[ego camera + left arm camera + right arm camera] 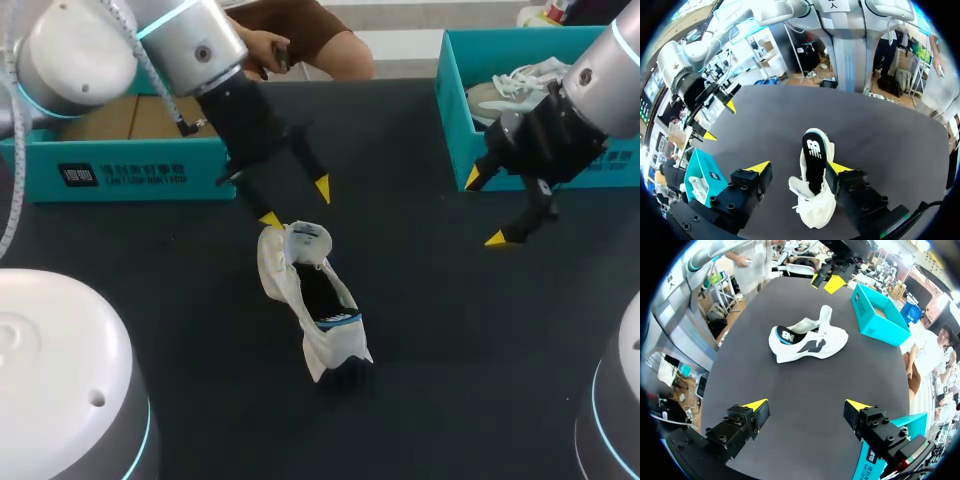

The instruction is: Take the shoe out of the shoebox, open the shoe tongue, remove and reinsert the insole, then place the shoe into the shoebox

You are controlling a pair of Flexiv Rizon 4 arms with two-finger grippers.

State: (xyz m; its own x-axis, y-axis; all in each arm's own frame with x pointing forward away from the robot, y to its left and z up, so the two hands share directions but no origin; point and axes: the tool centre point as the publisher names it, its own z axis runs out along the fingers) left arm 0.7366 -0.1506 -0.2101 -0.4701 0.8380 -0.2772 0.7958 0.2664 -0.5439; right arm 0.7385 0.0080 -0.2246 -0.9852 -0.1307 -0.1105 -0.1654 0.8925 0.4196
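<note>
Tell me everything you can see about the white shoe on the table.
The shoe is a white lace-up trainer standing on its sole on the dark table. Its tongue is pulled up, showing the black insole inside. The open left pincer straddles its front; contact is unclear.

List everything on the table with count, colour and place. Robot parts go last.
white laced sneaker: one, white with a black insole showing, mid-table
left teal cardboard shoebox: one, teal, far left of the table
right teal cardboard shoebox: one, teal, far right of the table
second white shoe: one, white, inside the right shoebox
dark table top: one, black, under everything
left pincer: one, black with yellow tips, open, at the sneaker's far end
right pincer: one, black with yellow tips, open, beside the right shoebox
</note>
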